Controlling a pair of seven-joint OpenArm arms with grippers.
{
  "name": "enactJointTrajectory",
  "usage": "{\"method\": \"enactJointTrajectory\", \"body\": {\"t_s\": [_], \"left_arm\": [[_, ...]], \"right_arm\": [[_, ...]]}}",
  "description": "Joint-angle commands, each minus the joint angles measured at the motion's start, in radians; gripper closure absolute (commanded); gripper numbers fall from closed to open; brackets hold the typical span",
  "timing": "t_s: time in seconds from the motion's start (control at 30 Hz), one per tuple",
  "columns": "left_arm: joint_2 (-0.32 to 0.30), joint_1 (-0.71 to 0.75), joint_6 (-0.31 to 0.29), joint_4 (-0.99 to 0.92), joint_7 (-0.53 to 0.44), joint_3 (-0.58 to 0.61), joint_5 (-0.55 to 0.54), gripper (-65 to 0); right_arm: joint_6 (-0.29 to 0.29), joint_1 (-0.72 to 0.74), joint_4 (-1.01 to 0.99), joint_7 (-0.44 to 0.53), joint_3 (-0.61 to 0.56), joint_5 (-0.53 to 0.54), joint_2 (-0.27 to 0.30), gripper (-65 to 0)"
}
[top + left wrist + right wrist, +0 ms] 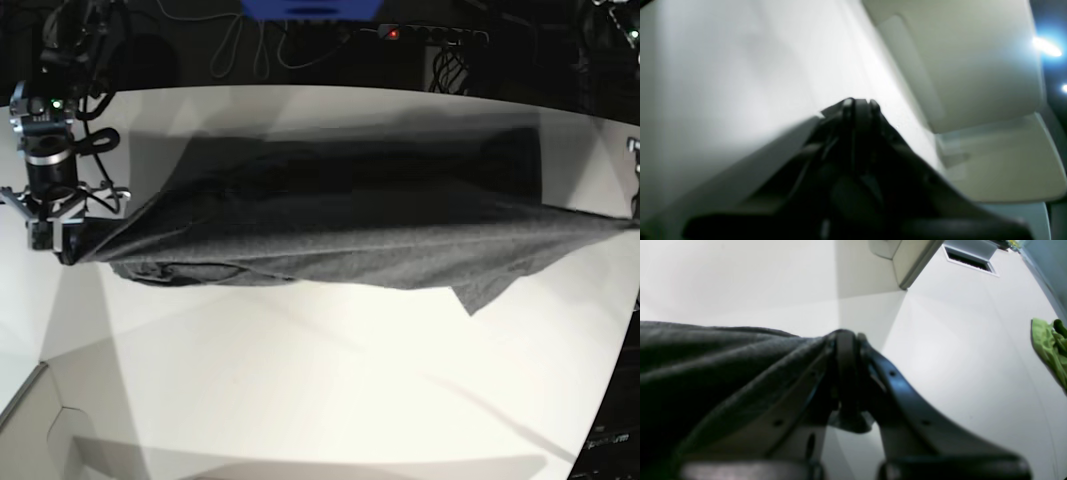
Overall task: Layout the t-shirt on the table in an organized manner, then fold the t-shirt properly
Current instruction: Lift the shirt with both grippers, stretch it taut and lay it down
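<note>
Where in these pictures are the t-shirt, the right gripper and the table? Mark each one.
t-shirt point(350, 245): base view, middle of the stretched grey cloth.
right gripper point(848, 336): right wrist view, closed fingertips pinching the cloth.
table point(300, 380): base view, bare white top in front of the shirt.

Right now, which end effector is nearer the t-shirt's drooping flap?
Left. The left end effector holds the t-shirt just beyond the flap; the right end effector holds the far opposite end.
</note>
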Motion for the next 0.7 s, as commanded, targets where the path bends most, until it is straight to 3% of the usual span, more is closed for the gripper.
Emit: {"method": "enactJointTrajectory", "body": {"t_s": [0.0,0.23,0.53,0.67], "left_arm": [[-0.02,0.012,-0.002,0.016,-0.02,-0.019,-0.05,-0.1],[-0.016,0.042,-0.002,-0.039,-0.011,-0.027,-0.05,-0.1],[-0.011,-0.062,-0.002,-0.229,0.118,-0.029,0.092,-0.2],[-0.011,-0.108,-0.002,-0.317,0.168,-0.029,0.13,-0.5]], "right_arm": [[-0.009,-0.013,0.02,0.028,-0.001,0.008,0.009,0.0],[-0.008,-0.102,0.018,0.028,-0.022,0.009,0.009,0.0],[-0.003,-0.206,0.001,0.067,-0.024,0.008,0.014,0.0],[0.123,-0.211,-0.031,0.064,-0.019,0.003,0.011,0.0]]}}
